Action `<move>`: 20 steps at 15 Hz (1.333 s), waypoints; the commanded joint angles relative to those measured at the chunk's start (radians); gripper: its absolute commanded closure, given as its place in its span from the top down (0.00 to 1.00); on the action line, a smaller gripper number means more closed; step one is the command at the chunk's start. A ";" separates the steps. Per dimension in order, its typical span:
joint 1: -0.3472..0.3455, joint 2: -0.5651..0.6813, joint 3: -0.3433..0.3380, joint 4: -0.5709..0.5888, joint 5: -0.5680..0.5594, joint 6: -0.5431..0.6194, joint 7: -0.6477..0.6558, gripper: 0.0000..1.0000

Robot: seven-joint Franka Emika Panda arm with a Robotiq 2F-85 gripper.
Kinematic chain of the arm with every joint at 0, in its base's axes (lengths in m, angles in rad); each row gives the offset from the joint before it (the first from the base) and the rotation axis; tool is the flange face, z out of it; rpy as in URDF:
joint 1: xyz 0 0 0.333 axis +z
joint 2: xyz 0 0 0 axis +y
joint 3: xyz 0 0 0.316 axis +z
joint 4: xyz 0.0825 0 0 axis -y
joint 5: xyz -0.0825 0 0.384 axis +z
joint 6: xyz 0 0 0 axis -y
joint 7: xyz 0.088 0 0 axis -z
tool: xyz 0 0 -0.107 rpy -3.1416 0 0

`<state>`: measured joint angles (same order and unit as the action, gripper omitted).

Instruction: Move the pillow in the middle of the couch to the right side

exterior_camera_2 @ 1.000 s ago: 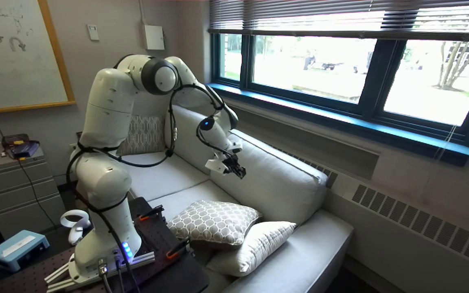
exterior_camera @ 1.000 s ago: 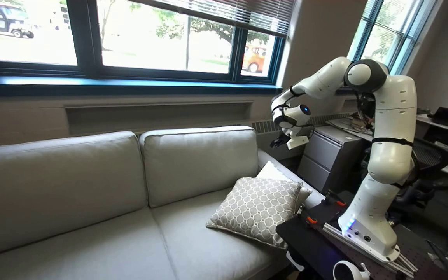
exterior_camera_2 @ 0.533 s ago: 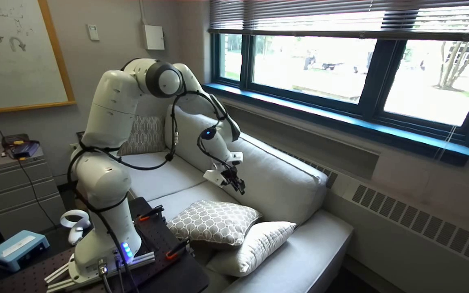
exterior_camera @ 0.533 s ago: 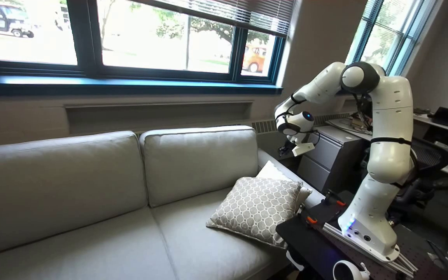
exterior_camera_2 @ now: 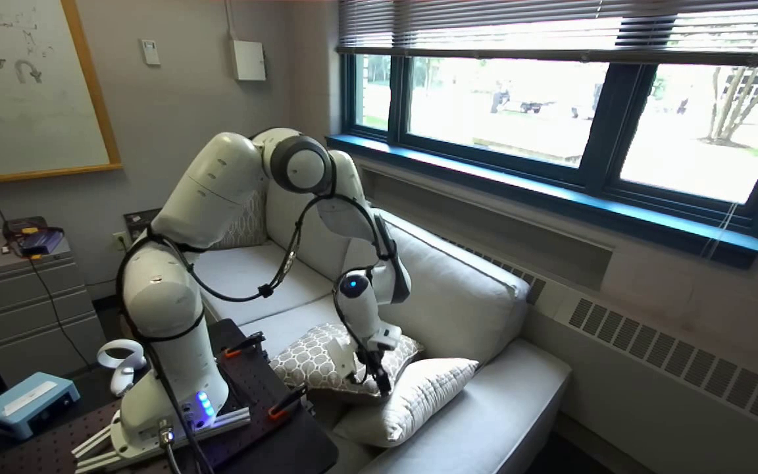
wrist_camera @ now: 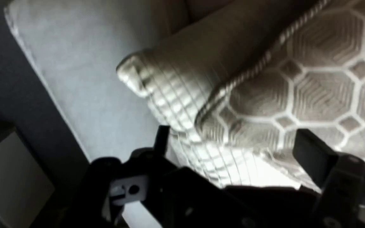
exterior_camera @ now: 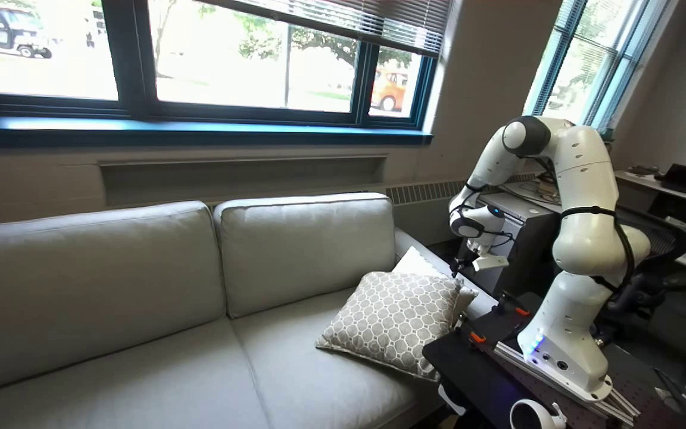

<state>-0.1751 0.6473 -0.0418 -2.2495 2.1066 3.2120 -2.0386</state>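
Observation:
The beige pillow (exterior_camera: 392, 322) with the white lattice pattern lies on the couch (exterior_camera: 122, 369) at the end close to the robot, leaning on a white quilted pillow (exterior_camera_2: 430, 395). My gripper (exterior_camera_2: 372, 387) points down over the place where the two pillows meet. In the wrist view the gripper (wrist_camera: 233, 134) is open, with a corner of the beige pillow (wrist_camera: 322, 95) and part of the white pillow (wrist_camera: 182, 98) seen between its fingers. Nothing is gripped. Whether a finger touches the fabric, I cannot tell.
The couch armrest (exterior_camera_2: 510, 401) runs beside the white pillow. Another patterned pillow (exterior_camera_2: 245, 227) sits at the far couch end, partly behind the arm. The robot's black table (exterior_camera: 468, 363) with orange-tipped clamps (exterior_camera_2: 280, 411) borders the couch. A filing cabinet (exterior_camera: 501, 223) stands beyond the armrest.
The arm has bent forward and lowered my gripper from above the couch down to the pillows. Its fingers have spread apart. Both pillows have stayed where they were.

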 commanded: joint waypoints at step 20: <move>-0.500 0.041 0.346 -0.108 -0.435 -0.428 0.392 0.04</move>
<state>-0.6591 0.8043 0.2622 -2.2904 1.6237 2.8065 -1.6296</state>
